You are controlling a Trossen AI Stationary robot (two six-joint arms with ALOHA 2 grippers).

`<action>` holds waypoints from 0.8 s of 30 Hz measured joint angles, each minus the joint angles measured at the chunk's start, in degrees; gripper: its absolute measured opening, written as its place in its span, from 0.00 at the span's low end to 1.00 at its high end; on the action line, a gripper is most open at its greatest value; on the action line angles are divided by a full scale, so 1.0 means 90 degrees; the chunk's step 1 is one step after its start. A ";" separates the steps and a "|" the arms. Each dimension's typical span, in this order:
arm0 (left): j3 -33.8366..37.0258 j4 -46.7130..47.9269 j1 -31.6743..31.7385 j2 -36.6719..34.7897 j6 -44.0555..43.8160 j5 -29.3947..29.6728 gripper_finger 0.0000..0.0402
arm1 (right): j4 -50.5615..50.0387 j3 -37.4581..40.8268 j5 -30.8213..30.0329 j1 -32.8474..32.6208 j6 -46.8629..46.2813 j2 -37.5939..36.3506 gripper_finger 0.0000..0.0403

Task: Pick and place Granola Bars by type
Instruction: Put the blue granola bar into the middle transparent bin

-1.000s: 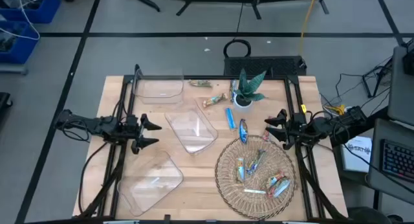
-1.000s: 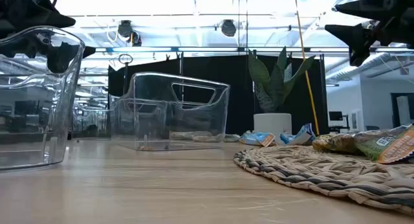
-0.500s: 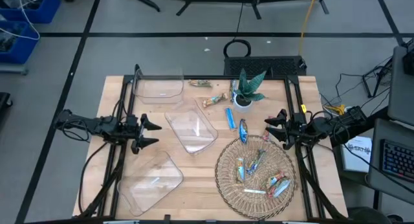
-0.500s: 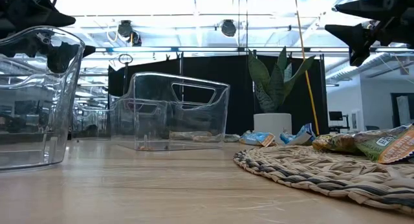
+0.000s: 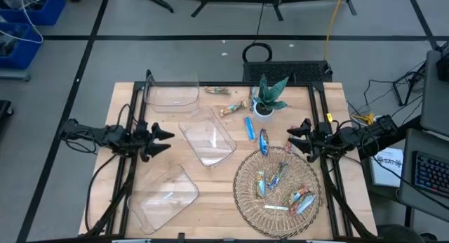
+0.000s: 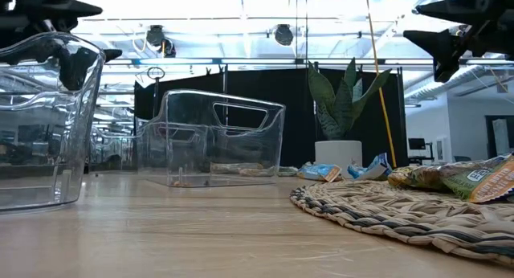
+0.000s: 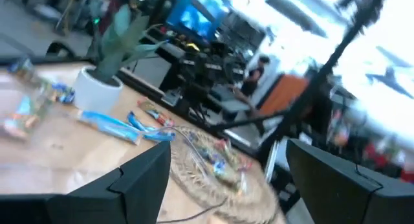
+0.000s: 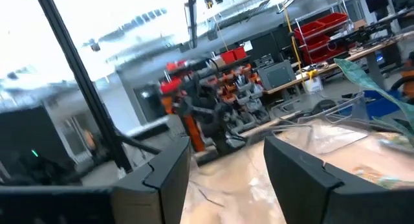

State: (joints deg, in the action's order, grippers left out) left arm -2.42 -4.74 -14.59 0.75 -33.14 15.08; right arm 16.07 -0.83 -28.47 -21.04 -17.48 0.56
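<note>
Several granola bars (image 5: 280,174) in shiny wrappers lie flat on a round woven mat (image 5: 242,201) at the near right. A blue bar (image 5: 249,127) and a silver-blue bar (image 5: 264,141) lie on the table beyond the mat. Two more bars (image 5: 217,90) lie near the far edge. My left gripper (image 5: 163,140) hovers open above the table's left side, pointing right. Above the right side my right gripper (image 5: 296,138) also hovers open, pointing left, beside the mat's far edge. Nothing is between the fingers of either.
Three clear plastic bins stand on the left half: one at the far left (image 5: 172,95), one tilted at the middle (image 5: 208,141), one at the near left (image 5: 165,194). A potted green plant (image 5: 266,101) stands at the far middle. Bare wood lies between the bins and the mat.
My left gripper has rolled about its own pointing line while staying in place and open. Nothing on the table has moved.
</note>
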 joint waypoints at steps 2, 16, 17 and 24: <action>0.0002 -0.0273 0.0000 0.0006 -0.0440 0.0153 0.77 | 0.0277 -0.0039 0.0002 0.0014 -0.0202 0.0005 0.47; -0.2434 -0.1306 0.0000 0.2659 0.0847 0.1327 0.77 | -0.1529 -0.5170 -0.0052 0.0322 0.2427 0.2844 0.49; -0.2692 -0.1313 0.0000 0.2924 0.0918 0.1344 0.77 | -0.1945 -0.5760 -0.0170 0.0379 0.2742 0.3177 0.50; -0.3859 -0.1268 -0.0002 0.4424 0.0955 0.1333 0.77 | -0.4502 -0.9413 -0.1355 0.1145 0.6001 0.5549 0.56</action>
State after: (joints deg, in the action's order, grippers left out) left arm -37.15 -16.15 -14.61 40.57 -24.54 27.08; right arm -24.45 -85.54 -40.66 -10.74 36.53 50.50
